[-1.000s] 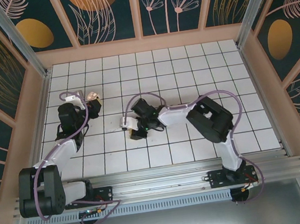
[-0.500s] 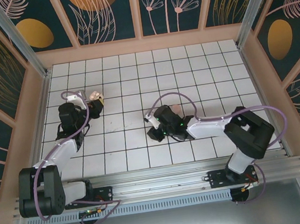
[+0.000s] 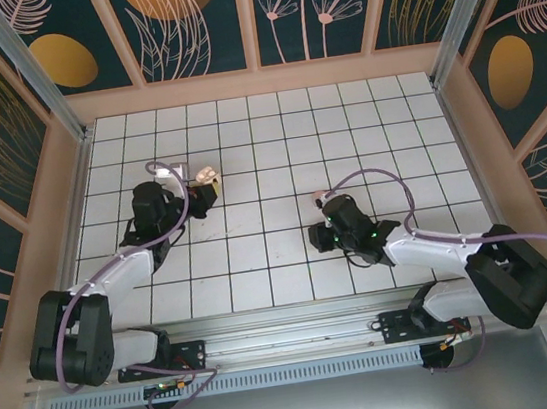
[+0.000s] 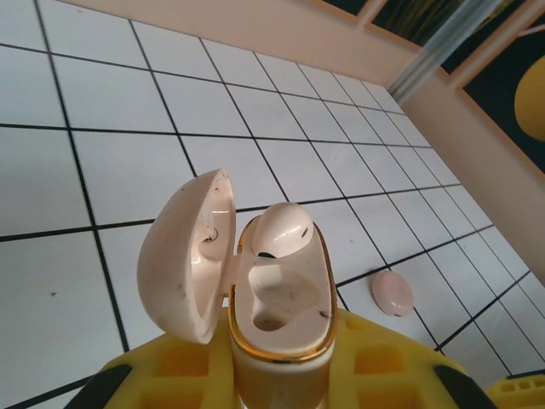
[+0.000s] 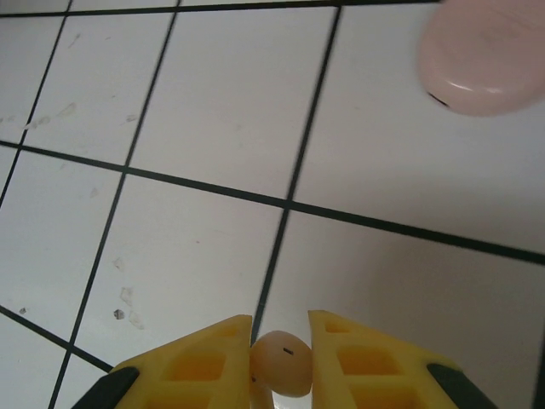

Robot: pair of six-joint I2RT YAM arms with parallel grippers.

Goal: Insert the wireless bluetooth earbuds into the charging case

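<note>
Left claw point(image 4: 281, 368) clamps the charging case point(image 4: 281, 294), long axis pointing straight out of the grip, lid point(image 4: 183, 256) open sideways; right claw point(image 5: 281, 339) pinches an earbud point(image 5: 283, 365).

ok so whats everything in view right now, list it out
charging case: one, pale pink and cream with a gold rim, lid open, gripped in the left gripper
earbuds: two, pale cream; one seated in the open case, the other pinched in the right gripper
pink disc: one, pale pink, lying on the floor near the right gripper
tiled floor: one, white with black grid lines
wall panels: dark teal with floral prints, pale wooden frames, around the floor
arms: two, black and white with purple cables, bases at the near edge
left gripper: yellow fingers, shut on the case
right gripper: yellow fingers, shut on an earbud
</note>
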